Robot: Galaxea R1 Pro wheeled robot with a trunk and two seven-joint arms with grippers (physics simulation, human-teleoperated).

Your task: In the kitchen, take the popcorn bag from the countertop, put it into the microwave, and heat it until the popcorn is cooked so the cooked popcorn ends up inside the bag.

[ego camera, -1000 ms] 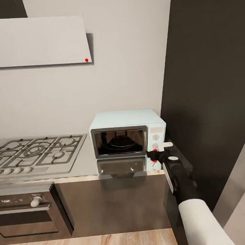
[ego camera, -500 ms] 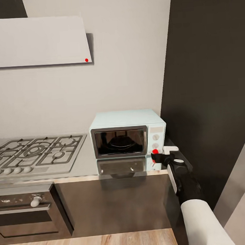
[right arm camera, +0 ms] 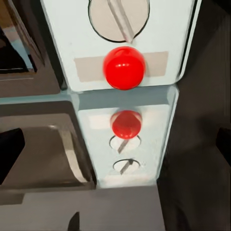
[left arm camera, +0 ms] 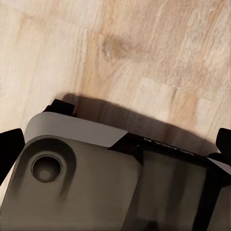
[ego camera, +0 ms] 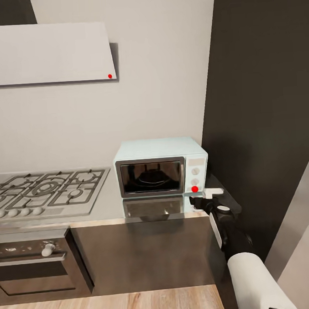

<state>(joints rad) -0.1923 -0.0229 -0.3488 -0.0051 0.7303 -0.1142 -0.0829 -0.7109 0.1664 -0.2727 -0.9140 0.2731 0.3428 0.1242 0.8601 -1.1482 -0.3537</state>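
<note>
Grey and glossy, the surface point(ego camera: 107, 211) runs along a pale wall above dark cabinets, with a wooden floor point(ego camera: 113, 308) below. On it, toward the right end, stands the pale-blue microwave point(ego camera: 160, 167), door closed, its dark glass mirrored in the shine in front of it. Its side panel carries two round knobs and, lowest, a red button point(ego camera: 194, 189); seen from the right wrist, that red button point(right arm camera: 124, 67) sits just under a knob with a slanted slot, and its reflection lies below on the glossy top. Left of the microwave is a steel gas hob point(ego camera: 47, 194) with grates and a row of knobs, and under it a built-in oven point(ego camera: 33, 267) with a dark door. A flat grey hood point(ego camera: 47, 52) with a small red dot hangs on the wall above the hob, and a tall dark panel point(ego camera: 261, 111) rises at the right. The right hand point(ego camera: 206, 195) hovers at the surface's front right corner, just below and to the right of the red button, apart from it; its dark fingertips appear spread wide at the edges of the wrist view, though they are barely in sight. The left wrist looks down on wooden floor and part of the robot's grey base point(left arm camera: 96, 178); the left hand's fingers point(left arm camera: 10, 149) sit far apart at the picture's edges, holding nothing. Something dark and rounded shows dimly behind the microwave glass, too unclear to name.
</note>
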